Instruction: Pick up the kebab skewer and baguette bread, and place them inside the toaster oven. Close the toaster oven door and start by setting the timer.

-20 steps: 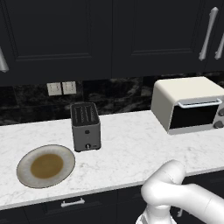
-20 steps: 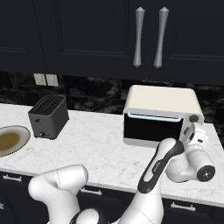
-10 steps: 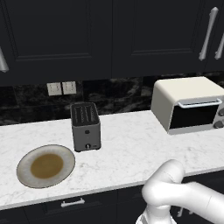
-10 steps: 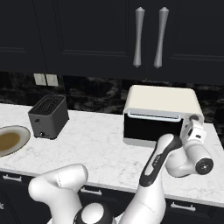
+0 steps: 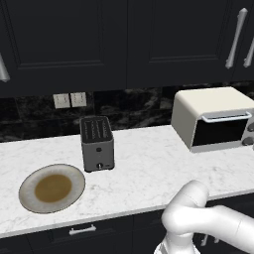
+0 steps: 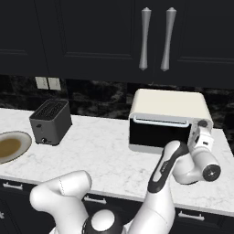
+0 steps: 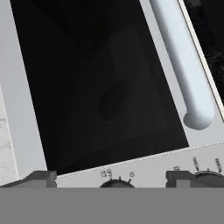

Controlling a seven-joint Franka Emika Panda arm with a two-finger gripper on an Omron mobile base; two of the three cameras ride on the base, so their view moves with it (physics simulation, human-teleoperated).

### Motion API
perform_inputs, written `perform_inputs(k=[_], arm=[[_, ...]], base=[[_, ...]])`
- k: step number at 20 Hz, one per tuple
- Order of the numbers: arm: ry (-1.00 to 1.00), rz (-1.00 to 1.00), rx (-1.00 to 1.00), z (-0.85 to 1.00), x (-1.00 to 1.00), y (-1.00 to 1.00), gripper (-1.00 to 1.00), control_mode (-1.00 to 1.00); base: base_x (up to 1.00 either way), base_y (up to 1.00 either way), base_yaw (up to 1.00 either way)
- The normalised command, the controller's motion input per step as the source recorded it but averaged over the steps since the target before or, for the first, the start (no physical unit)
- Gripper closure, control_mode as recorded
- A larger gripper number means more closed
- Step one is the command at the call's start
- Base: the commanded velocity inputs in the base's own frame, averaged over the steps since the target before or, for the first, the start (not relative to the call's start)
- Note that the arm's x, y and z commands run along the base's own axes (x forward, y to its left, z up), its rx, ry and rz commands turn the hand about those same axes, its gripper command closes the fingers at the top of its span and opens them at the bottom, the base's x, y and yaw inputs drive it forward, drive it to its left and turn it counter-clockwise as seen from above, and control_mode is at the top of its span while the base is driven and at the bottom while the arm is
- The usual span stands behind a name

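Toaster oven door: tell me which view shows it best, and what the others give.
The hand view is best: the toaster oven door appears close up, dark glass with its silver bar handle alongside. The right base view shows the door whole and shut, the arm crossing its lower right. The left base view shows it small, at an angle.

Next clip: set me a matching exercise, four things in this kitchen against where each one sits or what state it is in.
Things:
1. toaster oven door
2. plate
3. slot toaster
4. tool

Descriptions:
A. empty, at the counter's left end
B. shut, bar handle along its top
C. open, at the oven's knob panel
D. mid-counter, below the wall outlets

Pairs: 1-B, 2-A, 3-D, 4-C
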Motion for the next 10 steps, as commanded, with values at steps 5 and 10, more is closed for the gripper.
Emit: perform_inputs(k=[5,10], arm=[[0.0,0.0,-0.02,-0.17,0.19,-0.07,-1.0,-1.0],[0.0,0.0,-0.01,-0.02,0.26,-0.16,-1.0,-1.0]], base=[[0.0,0.0,0.0],[0.0,0.0,0.0]])
